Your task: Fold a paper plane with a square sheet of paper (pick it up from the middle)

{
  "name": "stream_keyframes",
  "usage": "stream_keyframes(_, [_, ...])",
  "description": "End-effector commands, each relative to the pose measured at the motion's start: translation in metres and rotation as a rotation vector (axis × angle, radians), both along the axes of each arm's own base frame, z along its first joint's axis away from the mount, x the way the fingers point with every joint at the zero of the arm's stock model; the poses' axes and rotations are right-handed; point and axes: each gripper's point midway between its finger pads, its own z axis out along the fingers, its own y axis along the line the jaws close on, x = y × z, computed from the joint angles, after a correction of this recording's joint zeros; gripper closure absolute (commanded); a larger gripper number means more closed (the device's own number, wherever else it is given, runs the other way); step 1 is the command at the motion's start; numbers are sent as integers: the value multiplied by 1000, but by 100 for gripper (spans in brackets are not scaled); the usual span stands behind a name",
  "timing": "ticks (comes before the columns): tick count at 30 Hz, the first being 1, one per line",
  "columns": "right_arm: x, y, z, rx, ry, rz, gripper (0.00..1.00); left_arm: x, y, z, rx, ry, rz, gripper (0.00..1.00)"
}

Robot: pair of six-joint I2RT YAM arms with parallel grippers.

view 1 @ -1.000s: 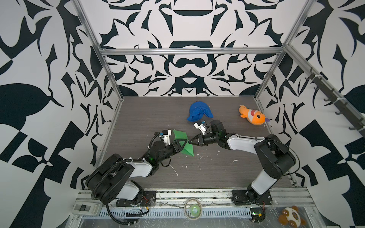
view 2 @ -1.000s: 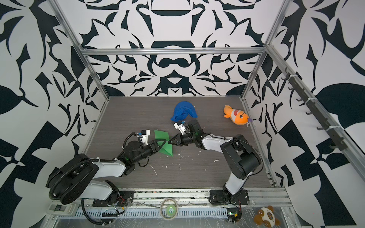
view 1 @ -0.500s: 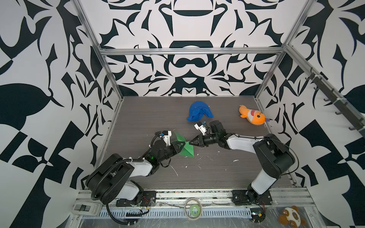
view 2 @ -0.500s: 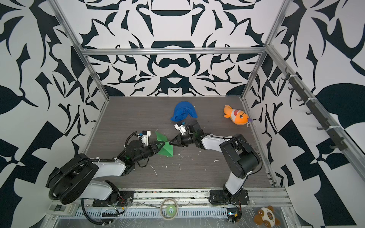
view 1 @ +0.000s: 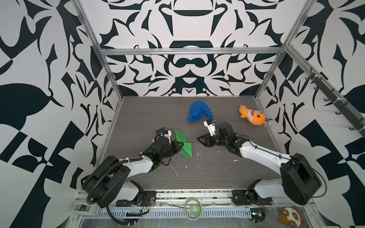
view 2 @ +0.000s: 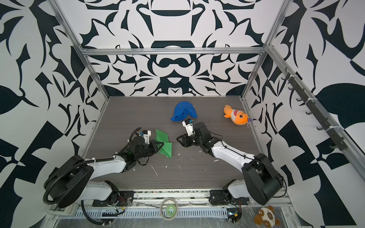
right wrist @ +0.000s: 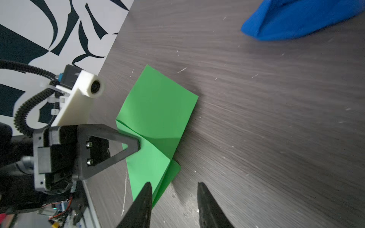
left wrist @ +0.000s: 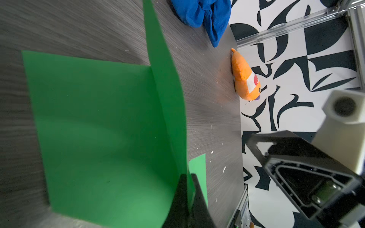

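The square sheet of paper (view 1: 183, 145) (view 2: 165, 145) is bright green and partly folded, with creases and a raised flap. It lies left of the table's middle in both top views. My left gripper (view 1: 180, 146) (view 2: 161, 145) is shut on its near edge. The left wrist view shows the two fingers pinching a green fold (left wrist: 188, 176), and the sheet (left wrist: 102, 128) spreads out beyond them. My right gripper (view 1: 199, 139) (right wrist: 173, 184) is open and holds nothing, a short way right of the sheet (right wrist: 156, 110). No finished paper plane is in view.
A blue cloth lump (view 1: 199, 111) lies at the back middle. An orange plush fish (view 1: 252, 116) lies at the back right near the wall. White scraps (view 1: 175, 171) dot the dark tabletop. Patterned walls with metal rails close in the left, back and right sides.
The right gripper has let go of the sheet, opened and drawn back to the right. The left gripper has closed on the sheet, which now lies lower and flatter.
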Motion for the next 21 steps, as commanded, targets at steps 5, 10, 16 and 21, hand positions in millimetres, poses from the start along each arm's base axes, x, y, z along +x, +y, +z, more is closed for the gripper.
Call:
stream_keyframes(5, [-23,32,6,-238,-402,110,55,5,16,-15,100,152,109,94])
stream_keyframes(10, [-45,70,-11,-278,-518,271,58,5,16,-18,100,210,134,94])
stream_keyframes(16, [-58,95,-26,-285,-626,364,60,4,17,-21,88,261,166,94])
stream_keyframes(21, [-55,102,-40,-310,-644,365,63,3,18,-23,73,286,187,94])
